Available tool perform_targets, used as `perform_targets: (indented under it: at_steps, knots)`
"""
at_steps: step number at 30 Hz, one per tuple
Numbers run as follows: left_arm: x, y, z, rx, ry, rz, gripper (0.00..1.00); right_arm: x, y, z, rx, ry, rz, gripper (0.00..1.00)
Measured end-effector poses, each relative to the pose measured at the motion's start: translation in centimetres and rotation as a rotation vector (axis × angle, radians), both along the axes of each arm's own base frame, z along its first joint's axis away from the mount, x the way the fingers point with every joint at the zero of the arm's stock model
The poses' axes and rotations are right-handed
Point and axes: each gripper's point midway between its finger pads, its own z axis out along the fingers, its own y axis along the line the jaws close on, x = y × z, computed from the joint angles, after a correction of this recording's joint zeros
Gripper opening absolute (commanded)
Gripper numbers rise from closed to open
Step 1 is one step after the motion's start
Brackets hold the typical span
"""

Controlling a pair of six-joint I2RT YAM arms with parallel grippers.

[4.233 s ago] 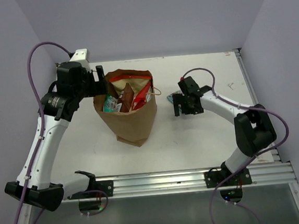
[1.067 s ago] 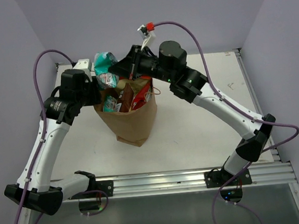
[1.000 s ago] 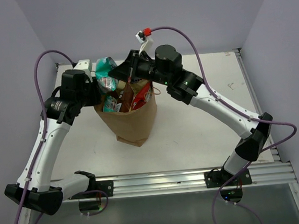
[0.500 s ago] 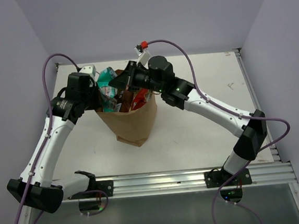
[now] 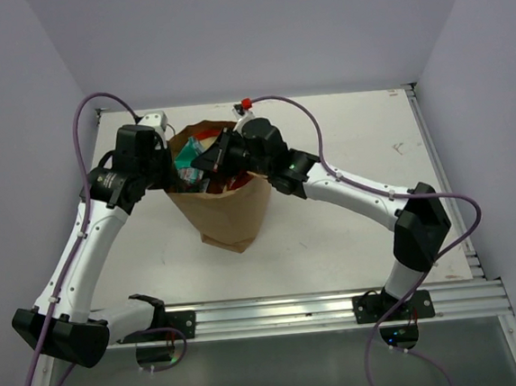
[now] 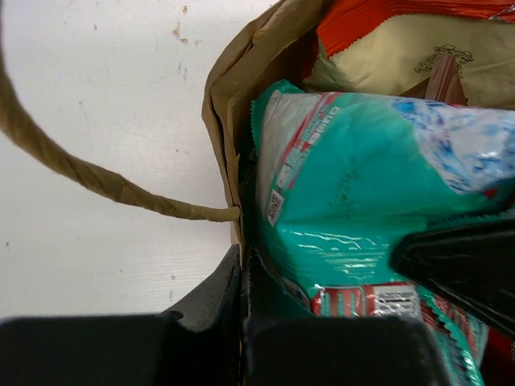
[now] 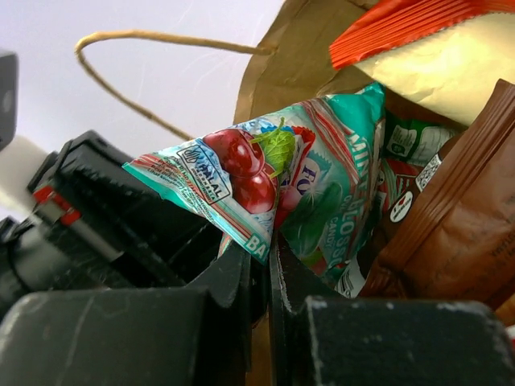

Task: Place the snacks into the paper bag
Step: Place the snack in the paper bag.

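The brown paper bag (image 5: 228, 215) stands upright in the middle of the table, its mouth full of snacks. My left gripper (image 5: 173, 170) is shut on the bag's left rim (image 6: 229, 121), and the paper edge runs between its jaws (image 6: 242, 273). My right gripper (image 5: 205, 161) reaches into the bag's mouth from the right, shut on the corner of a teal candy packet (image 7: 273, 173) printed with cherries. That packet (image 6: 362, 193) lies just inside the left wall. Beside it sit a brown packet (image 7: 451, 233) and a cream packet with an orange-red edge (image 7: 426, 56).
A twisted paper handle (image 6: 72, 165) loops out over the white table (image 5: 342, 122) to the left of the bag. The left arm's black wrist (image 7: 105, 209) stands close beside the right fingers. Lilac walls close in the table at the back and sides.
The right arm has come down, carrying the teal packet from above the bag into its mouth. The left gripper has closed on the bag's rim.
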Motion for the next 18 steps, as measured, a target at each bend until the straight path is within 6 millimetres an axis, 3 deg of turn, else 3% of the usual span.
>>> perform_targets:
  at_steps: [6,10,13,14,18]
  knots:
    - [-0.2,-0.7,0.1,-0.028,0.008,-0.03,0.0,1.0,0.6,-1.5,-0.042,0.044,-0.042,0.0]
    - [-0.3,-0.9,0.4,-0.042,0.007,-0.041,0.0,1.8,0.6,-2.4,-0.105,0.071,-0.076,0.13]
    - [-0.4,-1.1,0.5,-0.051,0.008,-0.049,0.0,1.8,0.1,-2.4,-0.145,0.068,-0.086,0.07]
    - [-0.4,-1.2,0.5,-0.054,0.007,-0.053,0.0,1.8,0.0,-2.3,-0.155,0.066,-0.086,0.0]
    - [-0.7,-1.5,0.9,-0.071,0.0,-0.07,0.0,1.9,-0.3,-2.4,-0.184,0.062,-0.098,0.0]
